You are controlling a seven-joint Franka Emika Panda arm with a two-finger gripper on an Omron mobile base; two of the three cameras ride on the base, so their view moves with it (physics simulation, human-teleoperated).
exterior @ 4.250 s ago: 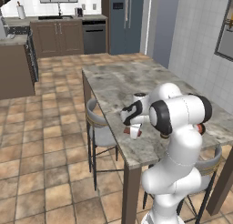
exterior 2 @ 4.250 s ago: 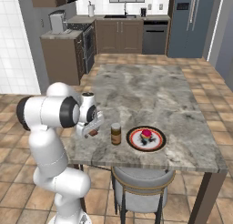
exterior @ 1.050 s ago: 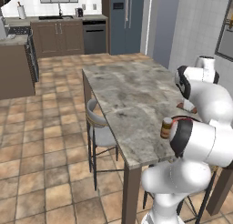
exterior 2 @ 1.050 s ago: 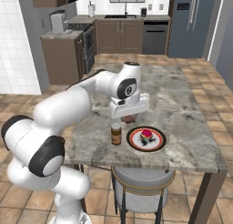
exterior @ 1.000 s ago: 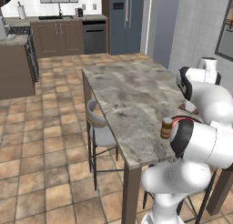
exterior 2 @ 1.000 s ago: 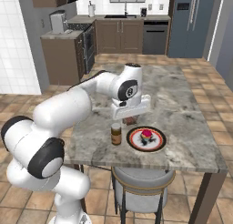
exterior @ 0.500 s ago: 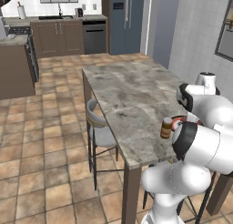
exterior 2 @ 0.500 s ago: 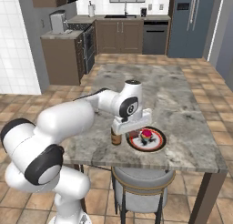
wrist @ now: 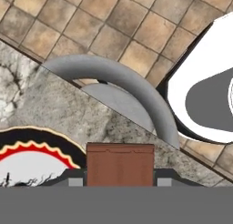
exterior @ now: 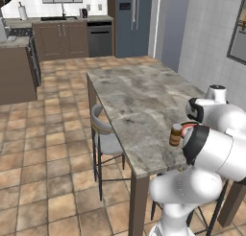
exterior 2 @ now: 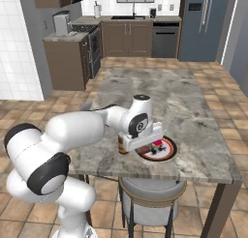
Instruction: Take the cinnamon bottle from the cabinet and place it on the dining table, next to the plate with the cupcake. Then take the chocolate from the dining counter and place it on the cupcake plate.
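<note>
In the hand view my gripper (wrist: pixel 120 178) is shut on the chocolate (wrist: pixel 120 163), a flat reddish-brown bar upright between the fingertips. It hangs low over the dining table (wrist: pixel 59 107), beside the red-rimmed plate (wrist: pixel 32 157) at lower left. From the right base view the hand sits low over the plate (exterior 2: pixel 167 153), with the gripper (exterior 2: pixel 147 148) at its near-left rim beside the cupcake (exterior 2: pixel 156 145). The cinnamon bottle (exterior: pixel 176 134) stands upright on the table just left of the plate, half hidden behind the hand (exterior 2: pixel 121 146).
A grey round stool (exterior 2: pixel 152 193) is tucked under the table's near edge, right below the hand; another (exterior: pixel 106 134) stands at the long side. The far stretch of the stone top (exterior 2: pixel 160 94) is bare. Tiled floor (exterior: pixel 43 134) surrounds the table; kitchen units line the back wall.
The hand has moved across to the right, from over the table's left end to low over the plate, holding the chocolate. Bottle and plate have stayed put.
</note>
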